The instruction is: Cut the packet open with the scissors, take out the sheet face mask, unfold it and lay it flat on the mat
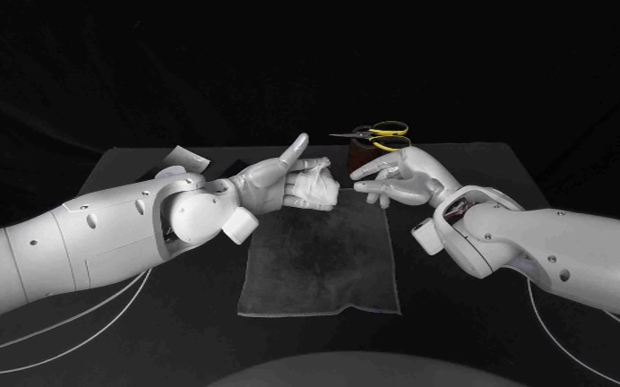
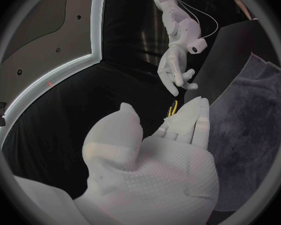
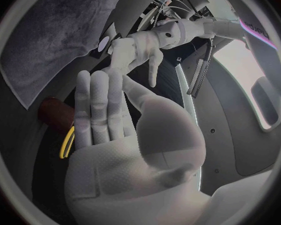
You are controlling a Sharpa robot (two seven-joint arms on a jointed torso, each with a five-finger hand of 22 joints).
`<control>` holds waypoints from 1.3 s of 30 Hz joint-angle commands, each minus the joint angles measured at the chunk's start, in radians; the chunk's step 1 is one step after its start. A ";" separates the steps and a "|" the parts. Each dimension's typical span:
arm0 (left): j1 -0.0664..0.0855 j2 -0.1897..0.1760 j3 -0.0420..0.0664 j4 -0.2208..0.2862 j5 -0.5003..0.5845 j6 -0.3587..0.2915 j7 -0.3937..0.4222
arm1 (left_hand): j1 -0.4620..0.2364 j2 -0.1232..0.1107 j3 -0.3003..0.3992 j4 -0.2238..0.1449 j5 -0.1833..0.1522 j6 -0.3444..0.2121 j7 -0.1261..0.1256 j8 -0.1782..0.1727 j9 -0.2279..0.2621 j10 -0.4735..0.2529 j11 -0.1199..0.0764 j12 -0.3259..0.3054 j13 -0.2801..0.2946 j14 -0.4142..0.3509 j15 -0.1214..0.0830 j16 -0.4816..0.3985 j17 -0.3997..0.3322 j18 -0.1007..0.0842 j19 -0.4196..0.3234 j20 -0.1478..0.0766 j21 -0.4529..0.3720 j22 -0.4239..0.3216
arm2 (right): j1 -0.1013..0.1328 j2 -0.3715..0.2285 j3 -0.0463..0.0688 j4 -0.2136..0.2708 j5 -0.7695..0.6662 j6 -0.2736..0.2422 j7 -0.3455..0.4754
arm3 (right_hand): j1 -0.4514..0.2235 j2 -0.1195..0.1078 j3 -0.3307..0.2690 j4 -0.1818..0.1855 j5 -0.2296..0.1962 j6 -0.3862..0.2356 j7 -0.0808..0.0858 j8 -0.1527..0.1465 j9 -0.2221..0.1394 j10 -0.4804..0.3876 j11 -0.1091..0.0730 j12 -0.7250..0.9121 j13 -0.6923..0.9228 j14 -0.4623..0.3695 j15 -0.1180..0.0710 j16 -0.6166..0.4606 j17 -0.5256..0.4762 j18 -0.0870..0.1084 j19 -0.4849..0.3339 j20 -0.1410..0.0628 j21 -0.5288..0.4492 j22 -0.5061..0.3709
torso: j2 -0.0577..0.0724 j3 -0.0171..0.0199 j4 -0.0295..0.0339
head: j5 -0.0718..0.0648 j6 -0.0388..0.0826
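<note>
**Folded mask in left hand, over far edge of mat**

Left hand (image 1: 287, 185) held open with a white folded sheet mask (image 1: 314, 193) on its fingers, one finger stuck out straight, above the 12 o'clock edge of the grey mat (image 1: 321, 270). Right hand (image 1: 403, 179) just beside it at 3 o'clock, fingers loosely extended, nothing seen in them. Yellow-handled scissors (image 1: 383, 135) lying across the top of a brown holder (image 1: 356, 150) at 1 o'clock of the mat. White packet (image 1: 184, 158) at 10 o'clock; print too small to read.
</note>
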 commanded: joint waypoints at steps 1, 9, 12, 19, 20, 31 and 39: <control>0.000 0.006 0.001 0.001 0.029 -0.020 0.026 | -0.025 -0.011 0.020 0.000 0.000 -0.004 0.008 -0.007 -0.002 -0.045 0.003 -0.007 -0.003 -0.045 0.006 -0.006 -0.003 -0.019 -0.051 0.001 -0.006 -0.003 | 0.010 -0.001 0.003 0.034 -0.291 -0.055 -0.087 | -0.005 -0.012 0.000 0.020 0.010 -0.003 -0.011 0.017 0.012 -0.024 -0.007 0.305 0.341 0.069 -0.012 0.138 0.159 0.012 0.011 -0.015 0.074 0.059 | 0.000 -0.0009 -0.0004 | 0.002 0.000; 0.000 0.019 0.001 0.000 0.067 -0.038 0.034 | -0.077 -0.045 0.094 0.000 0.000 -0.022 0.017 -0.015 -0.007 -0.162 0.029 -0.013 -0.010 -0.162 0.027 -0.012 -0.010 -0.045 -0.166 0.001 -0.011 -0.008 | 0.025 0.044 0.005 0.077 -0.569 -0.058 -0.249 | -0.007 -0.019 0.015 0.046 0.008 0.001 -0.021 0.043 0.036 0.026 -0.012 0.592 0.699 0.201 -0.022 0.336 0.531 0.014 0.029 -0.028 0.182 0.143 | 0.000 -0.0005 0.0020 | 0.004 -0.001; 0.000 0.022 0.001 0.002 0.082 -0.043 0.035 | -0.080 -0.045 0.098 0.000 0.000 -0.023 0.020 -0.015 -0.008 -0.167 0.030 -0.014 -0.011 -0.169 0.028 -0.013 -0.010 -0.046 -0.170 0.001 -0.011 -0.008 | 0.027 0.071 0.006 0.078 -0.659 -0.065 -0.307 | -0.007 -0.021 0.019 0.052 0.002 0.006 -0.024 0.047 0.041 0.051 -0.014 0.654 0.775 0.228 -0.025 0.374 0.615 0.014 0.033 -0.030 0.201 0.159 | 0.000 -0.0006 0.0012 | 0.006 -0.003; 0.000 0.026 0.001 0.009 0.105 -0.041 0.034 | -0.084 -0.044 0.105 0.000 0.000 -0.025 0.027 -0.016 -0.008 -0.171 0.031 -0.014 -0.011 -0.176 0.029 -0.013 -0.010 -0.047 -0.179 0.001 -0.011 -0.009 | 0.030 0.142 0.006 0.041 -0.819 -0.055 -0.436 | -0.024 -0.038 0.014 0.073 -0.018 0.010 -0.027 0.051 0.047 0.071 -0.015 0.711 0.849 0.254 -0.025 0.416 0.712 0.013 0.034 -0.032 0.226 0.180 | 0.000 -0.0021 0.0016 | 0.005 -0.006; 0.000 0.026 0.001 0.009 0.107 -0.041 0.034 | -0.084 -0.044 0.105 0.000 0.000 -0.025 0.027 -0.016 -0.008 -0.171 0.031 -0.014 -0.011 -0.176 0.029 -0.013 -0.010 -0.047 -0.179 0.001 -0.011 -0.009 | 0.030 0.145 0.006 0.038 -0.828 -0.054 -0.442 | -0.025 -0.041 0.013 0.075 -0.019 0.010 -0.027 0.051 0.048 0.072 -0.015 0.713 0.853 0.255 -0.025 0.417 0.715 0.013 0.034 -0.032 0.227 0.182 | 0.000 -0.0024 0.0016 | 0.006 -0.006; 0.000 0.028 0.001 0.019 0.140 -0.030 0.029 | -0.085 -0.034 0.114 0.000 0.000 -0.026 0.049 -0.016 -0.008 -0.170 0.035 -0.013 -0.011 -0.174 0.030 -0.011 -0.008 -0.046 -0.167 0.001 -0.007 -0.006 | 0.028 0.207 0.006 -0.010 -0.982 -0.056 -0.540 | -0.034 -0.061 0.004 0.092 -0.020 0.012 -0.029 0.053 0.052 0.080 -0.017 0.734 0.882 0.265 -0.026 0.433 0.756 0.014 0.035 -0.032 0.238 0.192 | 0.000 -0.0017 0.0005 | 0.005 -0.013; 0.000 0.026 0.001 0.023 0.166 -0.022 0.029 | -0.078 -0.020 0.115 -0.001 0.000 -0.030 0.063 -0.018 -0.010 -0.176 0.034 -0.014 -0.011 -0.156 0.028 -0.006 -0.004 -0.038 -0.130 0.000 0.001 -0.002 | 0.025 0.219 0.006 -0.018 -1.038 -0.047 -0.564 | -0.029 -0.077 -0.002 0.107 -0.030 0.025 -0.034 0.061 0.058 0.089 -0.020 0.755 0.910 0.275 -0.029 0.449 0.797 0.014 0.035 -0.033 0.248 0.202 | 0.000 -0.0006 -0.0004 | 0.006 -0.015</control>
